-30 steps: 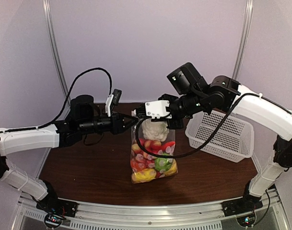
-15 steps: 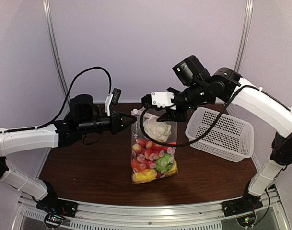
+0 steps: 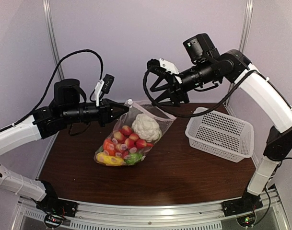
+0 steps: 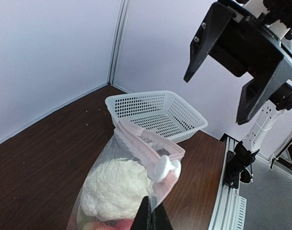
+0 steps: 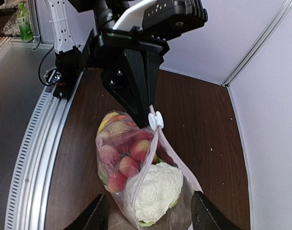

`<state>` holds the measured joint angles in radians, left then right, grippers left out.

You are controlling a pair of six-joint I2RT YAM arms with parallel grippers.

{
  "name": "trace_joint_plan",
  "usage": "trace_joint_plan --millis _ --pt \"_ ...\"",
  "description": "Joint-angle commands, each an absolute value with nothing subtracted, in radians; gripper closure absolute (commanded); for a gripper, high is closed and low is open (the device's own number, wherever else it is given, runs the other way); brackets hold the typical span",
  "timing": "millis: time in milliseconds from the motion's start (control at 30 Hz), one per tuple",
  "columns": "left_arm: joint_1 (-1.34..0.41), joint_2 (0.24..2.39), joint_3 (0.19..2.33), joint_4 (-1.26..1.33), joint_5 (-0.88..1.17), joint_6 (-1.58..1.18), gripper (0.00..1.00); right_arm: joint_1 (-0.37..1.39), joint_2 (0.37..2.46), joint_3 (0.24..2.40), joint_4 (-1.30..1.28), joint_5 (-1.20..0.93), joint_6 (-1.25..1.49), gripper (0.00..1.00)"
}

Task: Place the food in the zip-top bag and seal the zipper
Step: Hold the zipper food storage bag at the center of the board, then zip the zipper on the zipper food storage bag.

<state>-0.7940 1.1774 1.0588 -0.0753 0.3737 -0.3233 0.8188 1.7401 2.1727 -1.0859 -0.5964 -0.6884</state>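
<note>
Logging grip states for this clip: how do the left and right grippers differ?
The left gripper is shut on the top corner of the zip-top bag; the right gripper is open and holds nothing. The left gripper's fingers touch the bag; the right gripper's fingers hang apart from it, above. Both have black fingers.

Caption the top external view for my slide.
Left gripper pinches a top corner of the zip-top bag of toy food; right gripper open above, white mesh basket alongside.

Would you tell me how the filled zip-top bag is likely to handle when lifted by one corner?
Probably floppy: the zip-top bag sags from the left gripper pinching its top corner. Likely bottom-heavy and apt to swing, since the food lies bunched at its low end.
</note>
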Motion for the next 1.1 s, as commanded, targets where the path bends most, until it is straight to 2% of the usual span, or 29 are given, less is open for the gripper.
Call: trace_joint_plan --millis 0,100,367,700,867,1067 --pt "-0.81 1.167 1.105 -0.134 0.336 -0.267 1.0 0.835 1.744 2.18 -0.999 -0.796 -0.517 0.41" --pt "-0.819 1.175 1.114 -0.132 0.336 -0.262 1.0 0.851 1.772 2.186 -0.929 -0.777 -0.432 0.42" --pt "-0.842 1.177 1.117 -0.143 0.322 -0.257 1.0 0.892 1.839 2.196 -0.933 -0.759 -0.428 0.45" --pt "-0.843 1.167 1.116 -0.143 0.322 -0.258 1.0 0.905 1.892 2.228 -0.946 -0.714 -0.462 0.63" --pt "-0.843 1.167 1.118 -0.139 0.32 -0.258 1.0 0.906 1.877 2.199 -0.942 -0.688 -0.48 0.68" --pt "-0.843 1.17 1.115 -0.129 0.316 -0.258 1.0 0.907 1.862 2.154 -0.922 -0.643 -0.501 0.68"
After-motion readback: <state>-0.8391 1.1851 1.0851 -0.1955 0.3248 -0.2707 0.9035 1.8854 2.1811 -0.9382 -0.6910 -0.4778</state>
